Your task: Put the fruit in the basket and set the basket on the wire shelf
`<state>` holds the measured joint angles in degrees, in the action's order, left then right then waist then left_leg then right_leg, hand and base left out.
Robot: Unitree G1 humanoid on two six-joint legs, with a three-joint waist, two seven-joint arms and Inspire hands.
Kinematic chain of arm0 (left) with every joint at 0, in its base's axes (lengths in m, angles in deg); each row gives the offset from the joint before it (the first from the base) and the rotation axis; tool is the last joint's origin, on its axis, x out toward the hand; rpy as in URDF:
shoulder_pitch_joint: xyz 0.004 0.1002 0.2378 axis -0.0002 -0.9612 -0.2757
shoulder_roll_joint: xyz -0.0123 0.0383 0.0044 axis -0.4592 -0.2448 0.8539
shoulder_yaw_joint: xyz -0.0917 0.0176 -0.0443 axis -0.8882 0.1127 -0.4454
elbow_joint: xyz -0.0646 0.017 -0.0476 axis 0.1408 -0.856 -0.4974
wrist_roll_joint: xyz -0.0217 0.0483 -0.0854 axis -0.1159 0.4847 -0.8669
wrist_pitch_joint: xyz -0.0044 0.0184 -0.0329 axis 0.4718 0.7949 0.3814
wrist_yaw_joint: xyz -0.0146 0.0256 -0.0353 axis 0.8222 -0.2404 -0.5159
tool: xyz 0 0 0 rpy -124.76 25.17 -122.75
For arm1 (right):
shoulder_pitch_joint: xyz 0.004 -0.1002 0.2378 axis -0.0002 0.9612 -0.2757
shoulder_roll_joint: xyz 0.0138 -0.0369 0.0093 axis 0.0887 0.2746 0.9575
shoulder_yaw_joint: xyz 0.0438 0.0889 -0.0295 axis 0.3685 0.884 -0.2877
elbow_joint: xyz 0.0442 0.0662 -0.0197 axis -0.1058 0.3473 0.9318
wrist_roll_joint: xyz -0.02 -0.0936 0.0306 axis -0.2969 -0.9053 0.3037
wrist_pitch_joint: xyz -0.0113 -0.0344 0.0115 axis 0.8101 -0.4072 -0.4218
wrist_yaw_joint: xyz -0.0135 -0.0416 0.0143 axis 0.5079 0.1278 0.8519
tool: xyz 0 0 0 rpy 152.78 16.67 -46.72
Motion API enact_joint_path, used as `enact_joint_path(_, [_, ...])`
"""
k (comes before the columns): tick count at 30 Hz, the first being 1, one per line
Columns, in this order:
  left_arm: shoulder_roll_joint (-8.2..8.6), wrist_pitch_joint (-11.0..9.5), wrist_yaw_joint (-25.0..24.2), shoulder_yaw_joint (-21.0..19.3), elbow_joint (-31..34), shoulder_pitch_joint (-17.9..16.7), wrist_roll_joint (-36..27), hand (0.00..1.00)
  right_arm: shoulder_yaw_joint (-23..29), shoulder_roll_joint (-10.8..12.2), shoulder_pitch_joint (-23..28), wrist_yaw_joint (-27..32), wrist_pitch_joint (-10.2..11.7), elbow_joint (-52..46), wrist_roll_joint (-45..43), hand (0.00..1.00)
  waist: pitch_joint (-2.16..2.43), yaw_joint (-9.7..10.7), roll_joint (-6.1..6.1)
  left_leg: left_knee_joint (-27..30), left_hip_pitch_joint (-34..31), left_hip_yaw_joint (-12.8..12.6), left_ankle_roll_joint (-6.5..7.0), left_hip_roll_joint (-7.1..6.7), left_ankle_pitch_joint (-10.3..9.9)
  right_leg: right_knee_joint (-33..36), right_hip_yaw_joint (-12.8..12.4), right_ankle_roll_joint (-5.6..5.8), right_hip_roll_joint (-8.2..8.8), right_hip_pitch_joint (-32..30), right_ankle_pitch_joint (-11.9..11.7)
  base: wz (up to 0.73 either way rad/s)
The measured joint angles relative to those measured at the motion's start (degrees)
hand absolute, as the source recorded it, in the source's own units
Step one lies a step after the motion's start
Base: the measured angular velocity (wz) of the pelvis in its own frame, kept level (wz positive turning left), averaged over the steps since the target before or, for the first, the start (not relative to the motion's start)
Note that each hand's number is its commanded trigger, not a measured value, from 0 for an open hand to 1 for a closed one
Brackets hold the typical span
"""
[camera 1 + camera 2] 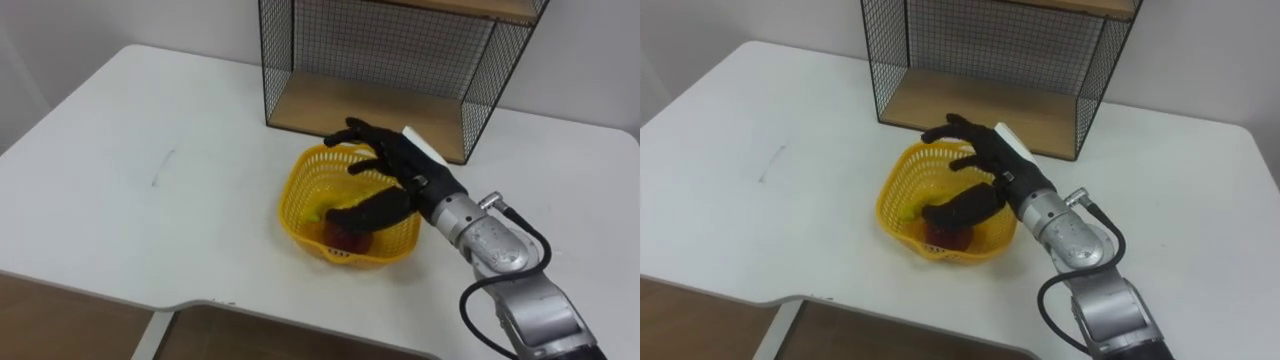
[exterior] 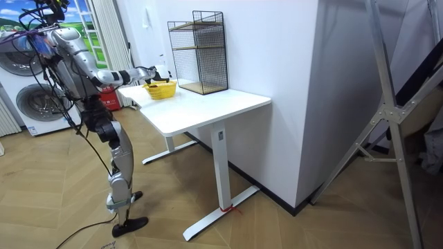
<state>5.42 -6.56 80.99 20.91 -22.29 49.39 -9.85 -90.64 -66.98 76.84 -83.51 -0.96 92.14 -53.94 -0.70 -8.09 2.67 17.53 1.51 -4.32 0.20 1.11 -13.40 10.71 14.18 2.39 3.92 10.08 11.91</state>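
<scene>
Fruit: red fruit (image 1: 346,241) lies at the bottom of the basket (image 1: 297,190), on the side nearest me; a yellow-green fruit (image 1: 318,215) sits just left of it, also inside.
Basket: yellow and upright, it stands on the table (image 1: 150,170) just in front of the shelf (image 1: 380,40), not on it.
Right hand (image 1: 400,165): comes in from the lower right and hangs over the basket's right half.
Fingers (image 1: 352,130): mine are spread and only loosely bent, reaching over the far rim toward the shelf; they grip nothing.
Thumb (image 1: 366,213): dips into the basket right above the red fruit (whether it touches the fruit I cannot tell).
Shelf: black wire, with a wooden board (image 1: 330,108) at its base, standing at the table's far edge by the wall.
Table: white, with a faint dark mark left of the basket.
Stance: in the room view I stand upright at the table's end on that view's left, right arm stretched level to the basket (washing machines (image 2: 34,104) stand behind me).
</scene>
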Motion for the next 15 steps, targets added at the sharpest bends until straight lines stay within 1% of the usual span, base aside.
enact_joint_path(8, [0.01,0.0,0.0,0.0,0.1,0.1,0.1,0.00,-0.2,0.0,0.3,0.0,-0.1,1.4,-0.5,0.00,0.11,0.3,-0.28,0.1,0.1,0.0,0.00,0.00,0.0,0.0,0.0,0.00,0.00,0.2,0.0,0.00])
enact_joint_path(10, [0.01,0.0,0.0,0.0,0.5,0.1,0.2,0.00,-0.2,0.4,0.3,0.0,-0.7,2.0,-0.5,0.00,0.07,0.7,-0.36,0.2,-0.1,0.1,0.00,0.00,0.0,0.0,0.1,0.00,0.00,0.2,0.0,0.00])
enact_joint_path(15, [0.01,0.0,0.0,0.0,1.7,0.1,0.3,0.00,-0.2,1.1,0.3,0.0,-0.7,2.1,-0.5,0.00,0.08,1.6,-0.77,0.4,-0.3,0.2,0.00,-0.01,0.0,0.0,0.1,0.00,0.00,0.1,0.0,0.00])
